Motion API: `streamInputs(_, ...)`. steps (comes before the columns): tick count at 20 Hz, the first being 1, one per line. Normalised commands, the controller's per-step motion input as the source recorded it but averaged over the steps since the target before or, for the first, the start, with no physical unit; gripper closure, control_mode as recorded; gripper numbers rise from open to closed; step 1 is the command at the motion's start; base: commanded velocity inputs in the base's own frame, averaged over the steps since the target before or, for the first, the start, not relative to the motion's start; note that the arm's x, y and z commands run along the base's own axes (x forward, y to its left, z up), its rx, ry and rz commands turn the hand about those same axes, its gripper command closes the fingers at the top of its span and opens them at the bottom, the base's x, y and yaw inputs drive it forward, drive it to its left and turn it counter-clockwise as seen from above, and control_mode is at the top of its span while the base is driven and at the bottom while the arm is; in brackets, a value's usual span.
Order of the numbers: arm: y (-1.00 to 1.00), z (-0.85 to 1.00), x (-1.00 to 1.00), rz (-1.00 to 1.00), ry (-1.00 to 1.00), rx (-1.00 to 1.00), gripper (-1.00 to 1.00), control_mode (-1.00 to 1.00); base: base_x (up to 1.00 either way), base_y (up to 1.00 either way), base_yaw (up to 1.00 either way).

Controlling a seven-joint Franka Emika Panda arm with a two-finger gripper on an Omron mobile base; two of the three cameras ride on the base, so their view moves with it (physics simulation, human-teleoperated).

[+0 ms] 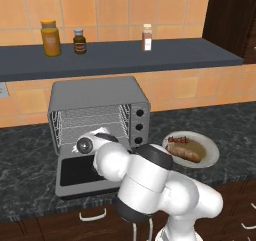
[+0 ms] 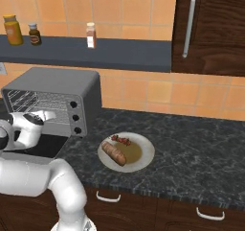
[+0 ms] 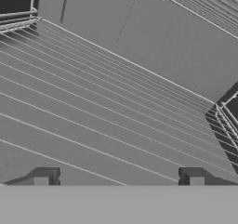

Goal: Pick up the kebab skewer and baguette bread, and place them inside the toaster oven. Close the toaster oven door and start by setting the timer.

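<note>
The toaster oven (image 1: 100,92) stands on the dark counter with the toaster oven door (image 1: 67,187) dropped flat toward me. My gripper (image 3: 118,179) is open with nothing between its fingertips, and it looks down onto the bare wire rack (image 3: 93,102) inside the oven. My hand (image 1: 106,133) sits at the oven's mouth, above the door. To the right, on a white plate (image 1: 210,155), the baguette bread (image 1: 184,153) lies with the kebab skewer (image 1: 178,139) just behind it. Both lie well apart from the gripper. From the right side the oven (image 2: 62,86), baguette (image 2: 113,153) and skewer (image 2: 122,140) also show.
Three black knobs (image 1: 139,126) line the oven's right side. A shelf (image 1: 175,55) above carries an orange jar (image 1: 50,37), a dark jar (image 1: 79,41) and a spice shaker (image 1: 146,37). A tall dark cabinet (image 2: 210,28) stands at the right.
</note>
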Motion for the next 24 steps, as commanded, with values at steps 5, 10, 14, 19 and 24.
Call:
streamInputs(5, 0.00, -0.02, 0.20, 0.00, -0.01, 0.00, 1.00, -1.00, 0.00, 0.00, 0.00)
streamInputs(10, 0.00, 0.00, 0.05, 0.00, 0.00, 0.01, 1.00, -1.00, 0.00, 0.00, 0.00)
streamInputs(14, 0.00, 0.00, 0.00, -0.06, 0.00, 0.04, 1.00, -1.00, 0.00, 0.00, 0.00)
streamInputs(19, 0.00, 0.00, -0.07, -0.13, 0.00, 0.10, 1.00, -1.00, 0.00, 0.00, 0.00)
streamInputs(24, 0.00, 0.02, -0.18, -0.17, 0.00, 0.11, 1.00, -1.00, 0.00, 0.00, 0.00)
